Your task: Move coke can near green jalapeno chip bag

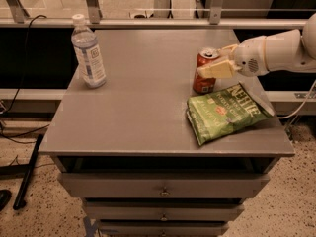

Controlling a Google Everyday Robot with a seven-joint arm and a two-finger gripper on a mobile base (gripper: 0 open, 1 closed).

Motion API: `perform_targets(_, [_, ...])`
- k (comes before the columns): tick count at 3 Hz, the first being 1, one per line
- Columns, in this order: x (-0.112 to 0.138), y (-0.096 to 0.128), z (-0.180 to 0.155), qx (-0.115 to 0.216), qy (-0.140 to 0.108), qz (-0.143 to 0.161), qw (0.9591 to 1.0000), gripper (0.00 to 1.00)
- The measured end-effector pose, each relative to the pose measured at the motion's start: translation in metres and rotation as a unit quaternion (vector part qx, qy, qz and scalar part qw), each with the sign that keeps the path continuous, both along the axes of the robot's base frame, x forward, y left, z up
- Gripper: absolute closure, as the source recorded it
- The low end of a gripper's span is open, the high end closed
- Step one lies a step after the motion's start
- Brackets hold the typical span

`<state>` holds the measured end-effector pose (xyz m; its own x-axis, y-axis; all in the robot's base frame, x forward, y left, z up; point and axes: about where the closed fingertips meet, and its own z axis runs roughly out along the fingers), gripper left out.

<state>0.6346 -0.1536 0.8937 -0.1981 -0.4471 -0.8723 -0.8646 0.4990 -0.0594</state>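
The coke can (pixel 203 83), red with a silver top, stands upright on the grey table (pixel 143 107) at the right. It is just behind the left end of the green jalapeno chip bag (pixel 226 113), touching it or nearly so. The bag lies flat near the table's front right corner. My gripper (pixel 211 61) reaches in from the right on a white arm. Its cream fingers (pixel 216 69) sit either side of the can's upper half, opening to release it.
A clear water bottle (pixel 88 53) with a white cap stands at the table's back left. The table has drawers (pixel 163 186) below its front edge. A railing runs behind the table. Cables lie on the floor at the left.
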Motion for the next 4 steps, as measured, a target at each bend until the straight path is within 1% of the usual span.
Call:
perform_targets(1, [-0.005,-0.009,0.0,-0.006,-0.001,-0.008,1.0,0.04])
perform_targets(2, [-0.006,-0.012,0.001,-0.01,-0.003,-0.01,0.9999,0.0])
perform_targets(3, [-0.006,-0.019,0.001,-0.014,-0.005,-0.013,0.9998,0.0])
perform_targets(4, [0.002,-0.076,0.006,-0.013,-0.038,-0.047,0.9981,0.0])
